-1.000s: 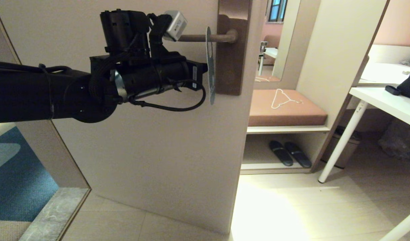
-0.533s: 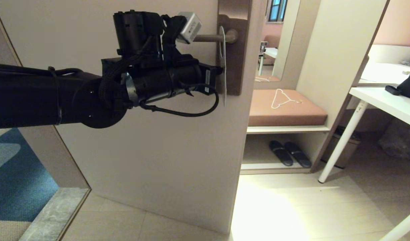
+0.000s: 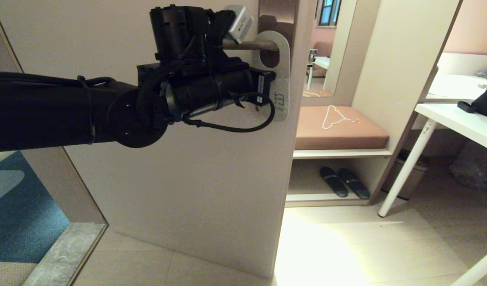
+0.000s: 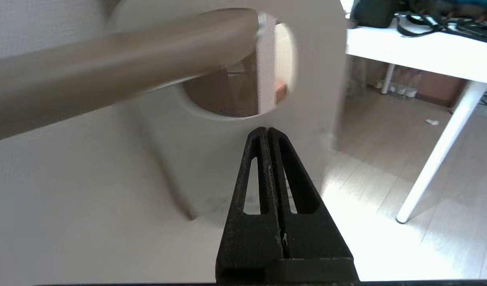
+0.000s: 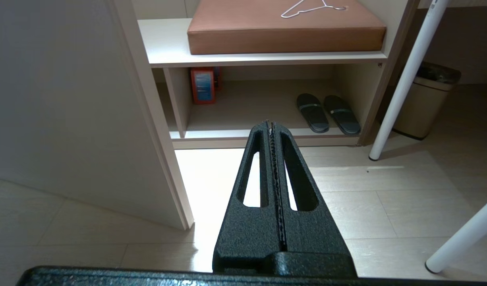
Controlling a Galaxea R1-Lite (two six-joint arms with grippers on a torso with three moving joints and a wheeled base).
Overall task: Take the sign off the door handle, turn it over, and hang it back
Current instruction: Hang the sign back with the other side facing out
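Observation:
The sign [image 3: 283,79] hangs by its oval hole on the door handle [image 3: 253,45], close to the bronze backplate [image 3: 279,14], with its off-white side towards the head camera. My left gripper [image 3: 272,88] is level with the sign just under the handle. In the left wrist view its jaws [image 4: 266,130] are shut, nothing shows between them, and their tips are at the sign's [image 4: 211,151] flat face below the hole. The handle [image 4: 120,59] passes through that hole. My right gripper [image 5: 270,124] is shut and empty, low down, pointing at the floor and shelf.
The door [image 3: 188,178] stands open with its edge to the right of the handle. Beyond it are a brown cushioned bench [image 3: 346,137] with a white wire hanger [image 3: 337,115], slippers [image 3: 343,182] on the shelf below, a bin [image 3: 410,172] and a white table [image 3: 462,119].
My left arm has moved right and slightly up along the handle. The sign has slid towards the backplate and swung from edge-on to showing its off-white face.

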